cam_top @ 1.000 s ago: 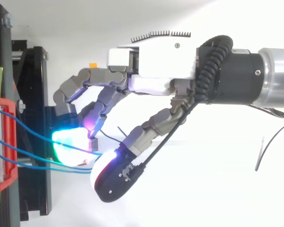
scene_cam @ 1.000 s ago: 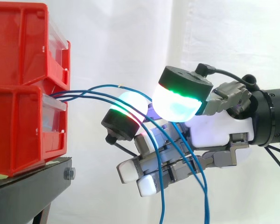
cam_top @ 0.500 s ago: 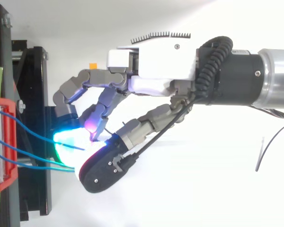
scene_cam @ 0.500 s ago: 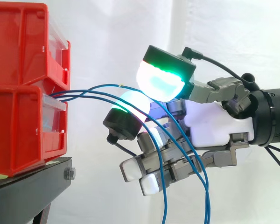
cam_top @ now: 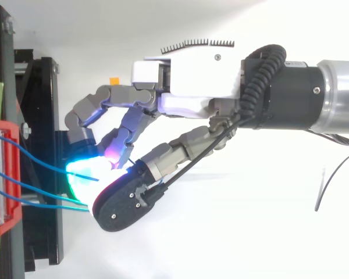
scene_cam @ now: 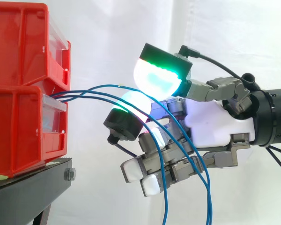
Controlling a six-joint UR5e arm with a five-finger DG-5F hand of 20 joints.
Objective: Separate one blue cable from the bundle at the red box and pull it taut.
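Observation:
Several blue cables (scene_cam: 84,92) come out between the two stacked red boxes (scene_cam: 18,126). They arc to the right and then drop slack across the front of my hand (scene_cam: 210,129), running out of the bottom edge. From above, the cables (cam_top: 41,157) span the short gap between the red box (cam_top: 0,174) and the hand (cam_top: 186,87). The hand sits level with the cables, a little to the right of the boxes. The crossing point is hidden, so I cannot tell whether a cable is held there.
The boxes rest on a black stand (scene_cam: 33,183), whose edge and bolt jut out below the cables. The stand's frame (cam_top: 41,116) lies to the left of the hand's front. A white curtain hangs behind.
The green-glowing top part of the hand has risen and swung left toward the boxes, over the cables. The arm, the boxes and the cables have stayed in place.

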